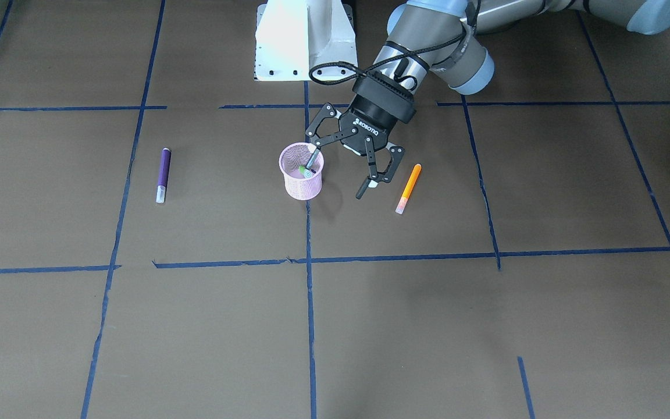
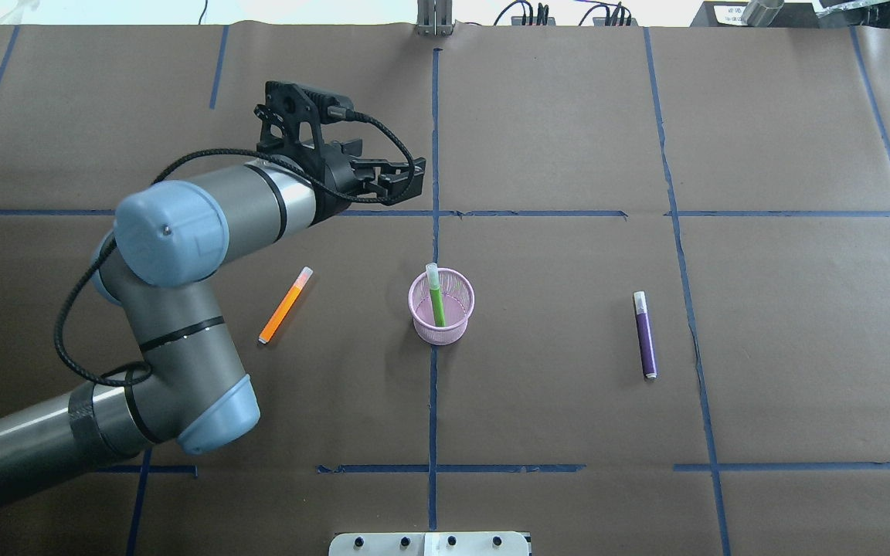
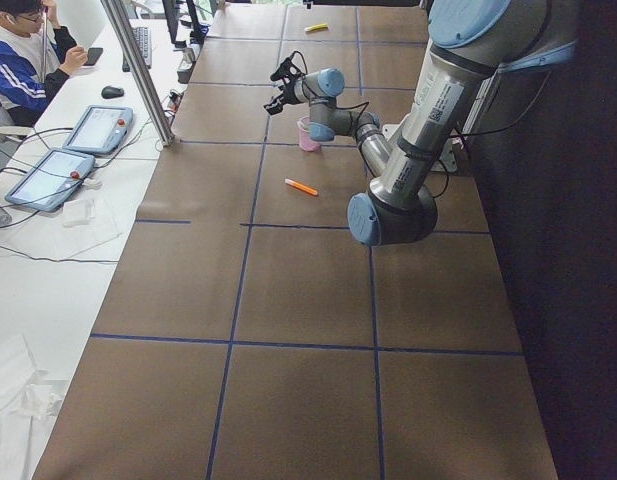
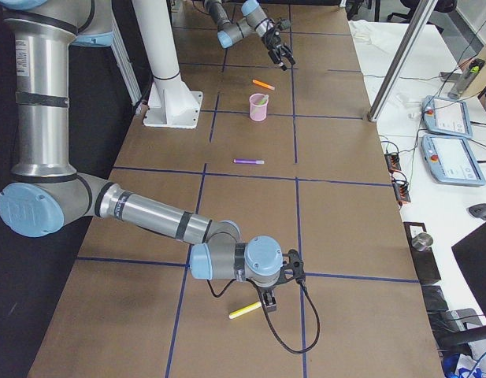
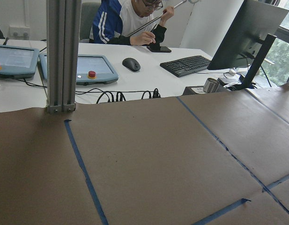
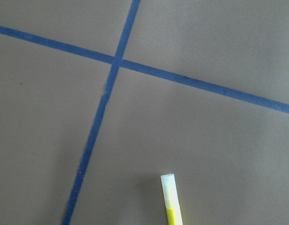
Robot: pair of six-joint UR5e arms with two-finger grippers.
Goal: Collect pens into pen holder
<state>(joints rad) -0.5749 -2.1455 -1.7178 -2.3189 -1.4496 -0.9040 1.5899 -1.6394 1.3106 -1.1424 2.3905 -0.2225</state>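
**Left hand** (image 1: 338,174): held raised above the brown tabletop (image 2: 568,425) on a tilted wrist. It is released, with the two fingers spread wide.

**Orange pen** (image 2: 285,305): laid flat on the tabletop, to the left of the left hand and nearer the robot's base than the hand, clearly apart from it. The pale cap is turned away from the robot, roughly toward the hand.

**Pink mesh cup** (image 2: 467,297): stood upright on a blue tape line (image 2: 433,401), a little to the right of the left hand, nearer the robot and lower than the hand. In the front-facing view one finger is seen across the cup's rim, while in the overhead view the hand is seen apart from the cup.

**Green pen** (image 2: 437,297): held inside the cup and leaned against the rim. The pale cap is uppermost and projects over the rim on the side toward the left hand.

**Purple pen** (image 2: 645,336): laid flat on the tabletop, well to the right of the left hand and beyond the cup. The pale cap is turned away from the robot.

**Right hand** (image 4: 272,302): seen only in the right side view, carried low over the tabletop and far from the cup. Whether it is released or clenched cannot be told.

**Yellow pen** (image 4: 244,311): laid flat on the tabletop just beside the right hand. In the right wrist view the pale cap is seen pointing toward a crossing of tape lines.
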